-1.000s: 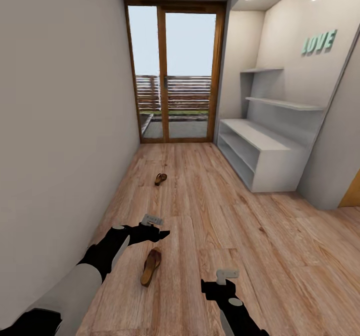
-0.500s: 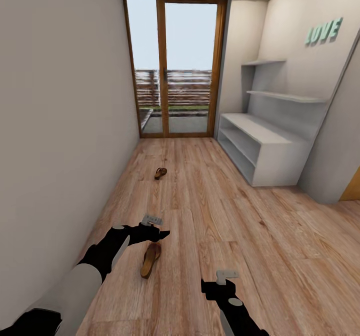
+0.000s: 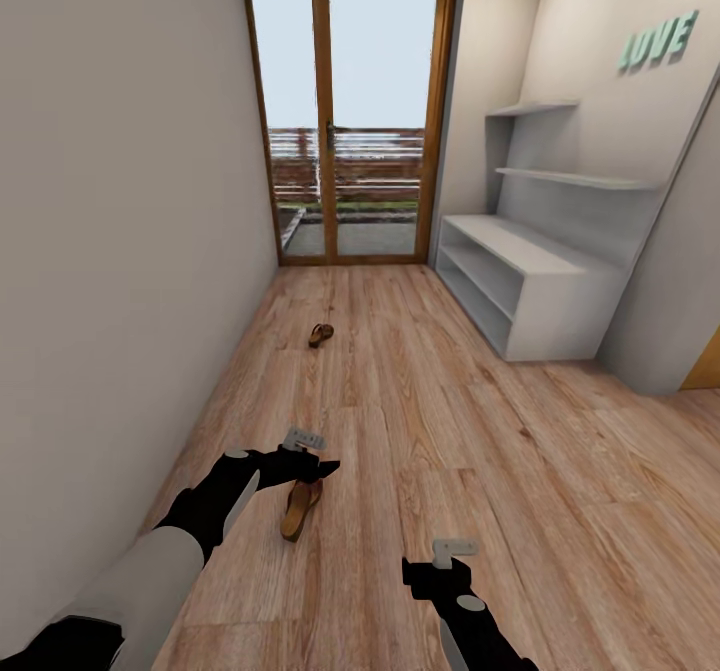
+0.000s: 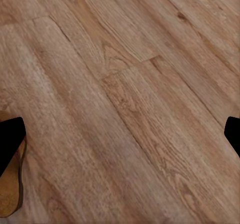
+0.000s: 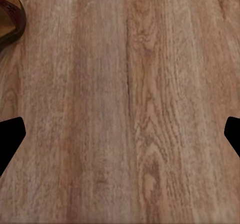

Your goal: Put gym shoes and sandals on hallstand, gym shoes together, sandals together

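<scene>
Near sandal [image 3: 300, 509] flat on the corridor floor [image 3: 420, 401], just below and a touch ahead of the left gripper [image 3: 322, 468], toe end tucked under the fingertips in the head view. Long axis running roughly fore-and-aft along the corridor, slightly slanted, heel end towards the robot. Clearly the left arm's job: right gripper [image 3: 440, 569] well off to the other side, over bare planks.

Left gripper wide open, holding nothing; in the left wrist view both dark fingertips [image 4: 11, 139] sit at opposite edges with plain wood between them and the sandal [image 4: 11, 184] off beside one finger, not between the two. So, by the look of it, a sideways shift and a drop needed before any closing, with the jaws set across the sole's narrow width.

Right gripper also spread wide and empty in its wrist view, fingertips [image 5: 10, 139] far apart, a sliver of the sandal [image 5: 10, 21] at one corner.

Second sandal [image 3: 320, 334] further down the corridor, small, lying on the floor well apart from the first. Hallstand [image 3: 520, 291] against the right-hand wall, both tiers looking bare.

Hard to make out: sandal straps too blurred to read, far end of the near sandal masked by the left gripper. Height of that gripper above the floor impossible to judge.
</scene>
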You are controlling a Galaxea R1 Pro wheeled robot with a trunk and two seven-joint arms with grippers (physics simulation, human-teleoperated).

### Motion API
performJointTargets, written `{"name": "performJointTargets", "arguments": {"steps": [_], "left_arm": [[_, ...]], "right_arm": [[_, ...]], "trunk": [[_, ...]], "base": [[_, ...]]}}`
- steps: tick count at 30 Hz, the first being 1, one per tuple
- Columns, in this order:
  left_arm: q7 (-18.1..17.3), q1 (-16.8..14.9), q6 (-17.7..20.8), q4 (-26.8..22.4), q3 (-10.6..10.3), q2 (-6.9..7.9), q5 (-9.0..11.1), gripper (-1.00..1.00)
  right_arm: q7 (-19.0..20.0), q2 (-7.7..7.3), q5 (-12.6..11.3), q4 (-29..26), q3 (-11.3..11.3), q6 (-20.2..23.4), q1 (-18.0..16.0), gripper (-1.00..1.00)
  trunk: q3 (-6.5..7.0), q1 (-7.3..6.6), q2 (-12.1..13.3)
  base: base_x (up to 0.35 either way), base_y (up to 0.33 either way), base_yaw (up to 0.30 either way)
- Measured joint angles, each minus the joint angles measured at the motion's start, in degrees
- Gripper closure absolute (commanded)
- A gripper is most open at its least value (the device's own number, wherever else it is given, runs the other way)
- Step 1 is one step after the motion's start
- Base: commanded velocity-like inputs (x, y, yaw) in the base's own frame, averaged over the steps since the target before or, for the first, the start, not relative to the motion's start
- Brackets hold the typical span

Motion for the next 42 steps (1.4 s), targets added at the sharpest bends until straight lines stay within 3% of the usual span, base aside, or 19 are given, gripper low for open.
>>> {"name": "performJointTargets", "arguments": {"steps": [18,42], "left_arm": [[-0.2,0.2,-0.1,-0.1,0.0,0.01,0.1,-1.00],[-0.2,0.3,-0.1,0.0,0.0,-0.12,0.1,-1.00]], "right_arm": [[0.0,0.00,0.0,0.0,0.0,0.0,0.0,-1.00],[0.0,0.00,0.0,0.0,0.0,0.0,0.0,-1.00]], "trunk": [[-1.41,-0.02,0.0],[-1.48,-0.04,0.0]], "base": [[0.070,0.077,0.000],[0.294,0.168,0.000]]}}
